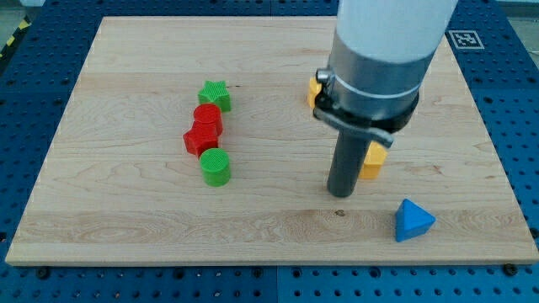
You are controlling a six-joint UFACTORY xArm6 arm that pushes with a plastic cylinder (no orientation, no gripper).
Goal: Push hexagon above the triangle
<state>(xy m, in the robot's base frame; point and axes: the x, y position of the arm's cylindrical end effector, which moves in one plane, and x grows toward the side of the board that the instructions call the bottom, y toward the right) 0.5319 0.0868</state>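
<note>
While my tip [342,193] rests on the tabletop [126,219] left of the blue triangle [413,221] | yellow block [373,160] touching rod | no claw visible.

The large grey and white cylindrical arm housing [383,50] is cut off by the view's top edge. It hides most of two yellow blocks. Of the upper yellow block [314,90] only a small corner shows at the housing's left side, so its shape cannot be told. The lower yellow block [373,158] shows only a piece beside the straight dark rod [344,164]; its shape is also unclear.
</note>
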